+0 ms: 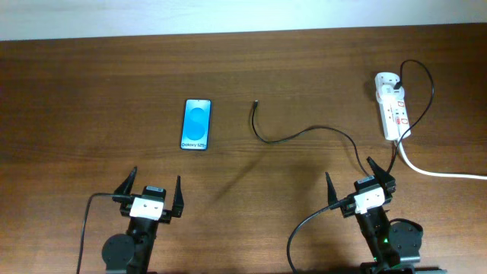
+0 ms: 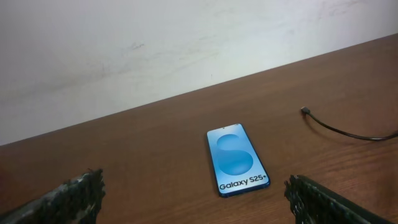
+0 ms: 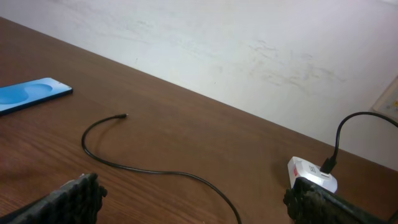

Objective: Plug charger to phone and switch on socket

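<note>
The phone (image 1: 195,125) lies flat on the table, blue screen up, text end toward me; it also shows in the left wrist view (image 2: 237,160) and at the left edge of the right wrist view (image 3: 31,94). The charger cable (image 1: 304,132) curves from its loose plug tip (image 1: 255,102), right of the phone, to the socket (image 1: 392,106) at the far right, where it is plugged in. The cable shows in the right wrist view (image 3: 155,172), with the socket (image 3: 311,177). My left gripper (image 1: 149,196) is open and empty, below the phone. My right gripper (image 1: 361,186) is open and empty, below the cable.
The socket's thick white cord (image 1: 441,173) runs off the right edge. A pale wall (image 2: 155,43) stands behind the table's far edge. Bare brown tabletop (image 1: 91,91) lies left of the phone.
</note>
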